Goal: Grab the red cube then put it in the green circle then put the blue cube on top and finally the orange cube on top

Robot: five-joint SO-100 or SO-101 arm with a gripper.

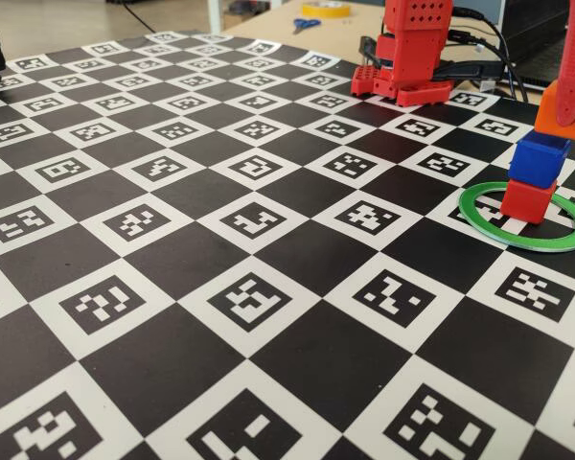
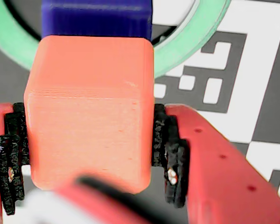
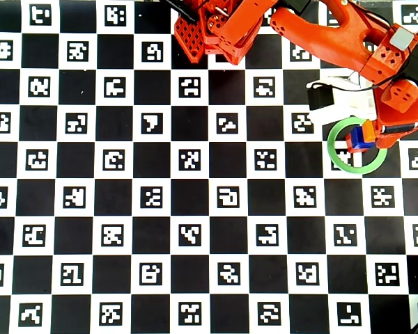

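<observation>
The table [image 1: 172, 240] is a big black and white checker board, and each white square has a little black code mark on it. At the back in the fixed view sit a roll of yellow tape [image 1: 326, 9] and blue scissors [image 1: 306, 24] on a tan desk. The red arm base [image 1: 414, 53] stands at the far edge. On the right lies the green circle [image 1: 556, 235], thin and flat. Inside it sits the red cube [image 1: 527, 200], with the blue cube [image 1: 539, 158] right on top. The orange cube [image 2: 91, 107] is held just above the blue one, smooth with soft corners. The gripper [image 2: 89, 151] is closed on the orange cube, its 2 black pads pressing both sides.
</observation>
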